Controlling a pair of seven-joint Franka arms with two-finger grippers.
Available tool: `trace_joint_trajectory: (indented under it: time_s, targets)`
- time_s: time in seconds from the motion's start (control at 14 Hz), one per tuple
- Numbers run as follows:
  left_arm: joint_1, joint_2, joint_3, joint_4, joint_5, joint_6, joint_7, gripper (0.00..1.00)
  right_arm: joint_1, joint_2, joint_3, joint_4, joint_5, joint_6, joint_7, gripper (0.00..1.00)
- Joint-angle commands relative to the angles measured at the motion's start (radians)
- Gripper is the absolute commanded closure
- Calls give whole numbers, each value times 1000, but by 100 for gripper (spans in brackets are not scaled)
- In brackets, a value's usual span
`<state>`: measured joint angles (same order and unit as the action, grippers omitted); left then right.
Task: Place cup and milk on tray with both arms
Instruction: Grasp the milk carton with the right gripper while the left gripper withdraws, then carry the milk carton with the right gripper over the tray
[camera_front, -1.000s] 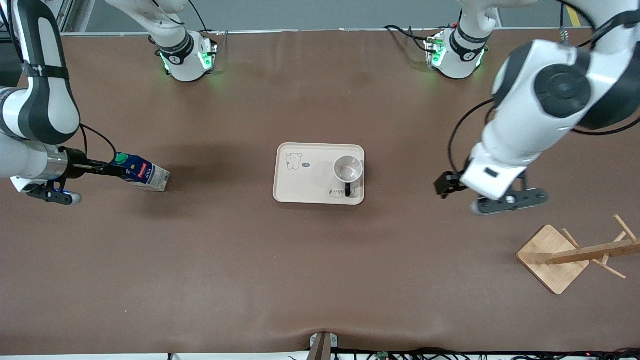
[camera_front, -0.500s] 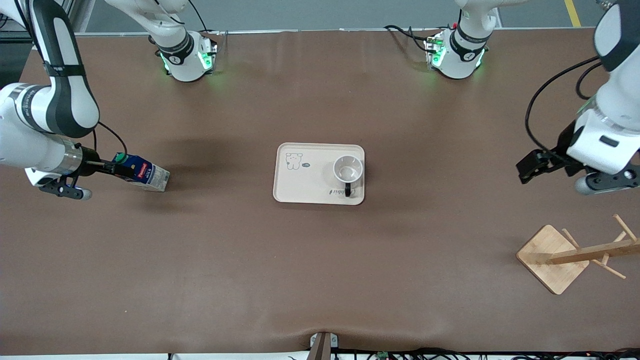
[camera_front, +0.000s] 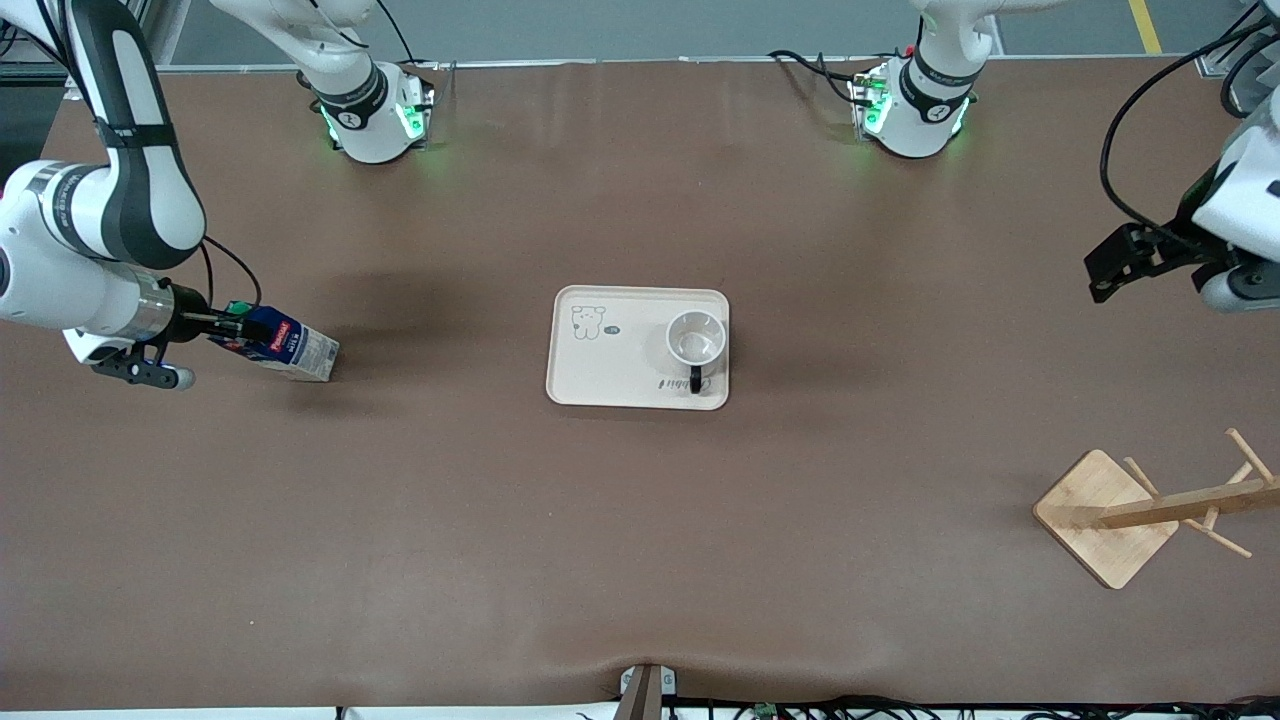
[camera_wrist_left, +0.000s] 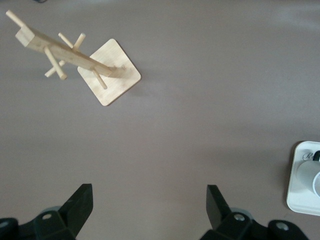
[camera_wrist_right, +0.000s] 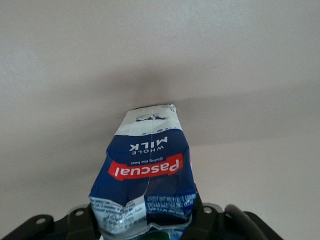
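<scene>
Gripping the small dark blue milk carton (camera_front: 283, 347) at its green-capped top, right gripper (camera_front: 238, 327) has fingers closed on it toward the right arm's end of the table. White black-handled cup (camera_front: 696, 340) stands on cream rectangular tray (camera_front: 610, 360). Left gripper (camera_wrist_left: 150, 212) hovers over bare table, fingers spread wide, holding nothing.

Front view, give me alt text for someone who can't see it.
The cup sits on the tray mid-table, while the right gripper meets the milk at its top, toward the right arm's end. The open left gripper hangs above the bare table.
</scene>
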<state>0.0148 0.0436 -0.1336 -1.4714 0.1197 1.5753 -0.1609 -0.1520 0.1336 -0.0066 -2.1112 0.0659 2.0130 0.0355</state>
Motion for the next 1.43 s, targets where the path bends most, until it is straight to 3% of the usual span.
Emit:
trace_joint_trajectory:
  time_s: [0.0, 0.29, 0.5, 0.79, 0.93, 1.07, 1.36]
  targets:
    - [-55, -66, 75, -64, -22, 3, 24, 0, 6, -20, 10, 61, 15, -29, -11, 90]
    - [-50, -77, 85, -73, -22, 9, 26, 0, 116, 14, 10, 259, 15, -204, -8, 90]
    - [-53, -76, 78, -73, -22, 9, 23, 0, 259, 12, 10, 306, 17, -255, 21, 87]
    - [-56, -74, 78, -72, -23, 22, 23, 0, 470, 14, 10, 329, 18, -296, 319, 87]
    - [-56, -71, 78, -72, -23, 25, 23, 0, 575, 36, 10, 338, 26, -274, 491, 85]
    - [-53, -71, 78, -72, -23, 26, 23, 0, 652, 76, 8, 340, 99, -209, 540, 73]
    - [-52, -71, 78, -72, -23, 29, 23, 0, 778, 173, 8, 338, 132, -13, 645, 71]
